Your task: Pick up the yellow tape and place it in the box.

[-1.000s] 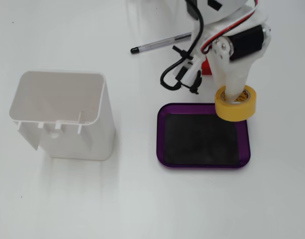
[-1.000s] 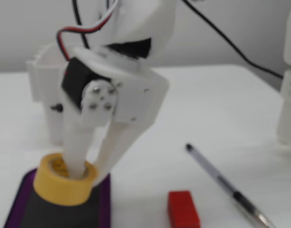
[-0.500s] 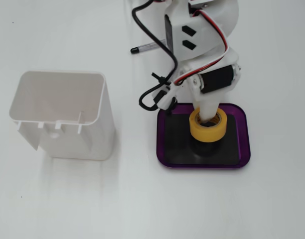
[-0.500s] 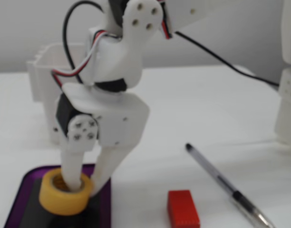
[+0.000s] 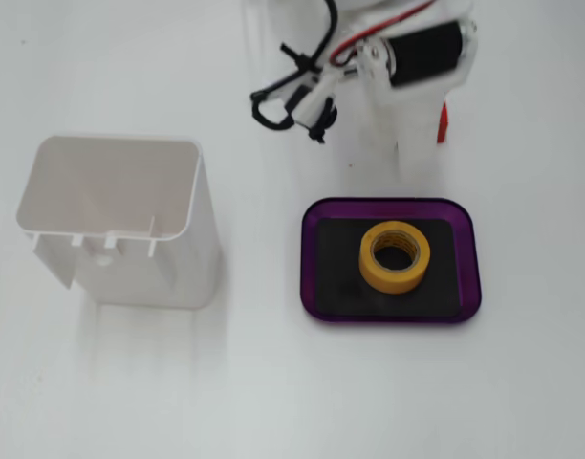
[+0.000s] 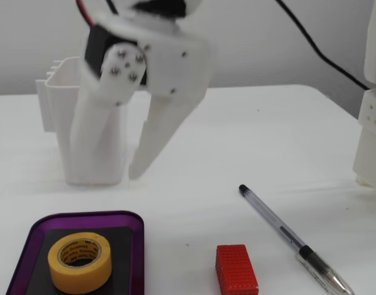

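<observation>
The yellow tape (image 5: 395,255) lies flat on the black base of the purple box (image 5: 317,287), near its middle. In the other fixed view the tape (image 6: 80,262) sits in the box (image 6: 136,246) at the lower left. My white gripper (image 6: 108,175) hangs above the table behind the box, clear of the tape. Its two fingers are spread apart with nothing between them. In a fixed view the gripper (image 5: 415,143) is at the top, beyond the box's far edge, and blends into the white table.
A tall white plastic container (image 5: 120,225) stands left of the box; it also shows behind the gripper (image 6: 62,104). A red block (image 6: 236,269) and a pen (image 6: 286,236) lie on the table right of the box. The block (image 5: 443,122) peeks out beside the arm.
</observation>
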Tool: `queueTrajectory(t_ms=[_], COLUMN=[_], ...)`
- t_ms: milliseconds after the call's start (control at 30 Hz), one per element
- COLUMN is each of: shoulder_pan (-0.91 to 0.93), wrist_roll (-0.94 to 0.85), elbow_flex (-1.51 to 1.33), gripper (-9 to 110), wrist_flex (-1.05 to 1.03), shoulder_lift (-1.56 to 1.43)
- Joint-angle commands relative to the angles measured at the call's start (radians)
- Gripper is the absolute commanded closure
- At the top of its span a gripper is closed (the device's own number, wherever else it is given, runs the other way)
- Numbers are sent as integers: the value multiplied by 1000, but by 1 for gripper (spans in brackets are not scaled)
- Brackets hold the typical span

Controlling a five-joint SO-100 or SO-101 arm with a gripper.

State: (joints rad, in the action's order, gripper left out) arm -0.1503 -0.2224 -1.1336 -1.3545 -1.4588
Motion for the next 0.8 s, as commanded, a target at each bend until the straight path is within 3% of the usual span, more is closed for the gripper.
queueTrajectory(t_ms=[0, 333, 600, 767], shoulder_pan=[-11, 2, 6, 66], wrist_roll=[9, 161, 156, 158], elbow_flex=[80, -71, -652, -1003], gripper=[87, 87, 87, 87], wrist_flex=[-91, -212, -181, 5], shoulder_lift=[-199, -689, -1002, -1177])
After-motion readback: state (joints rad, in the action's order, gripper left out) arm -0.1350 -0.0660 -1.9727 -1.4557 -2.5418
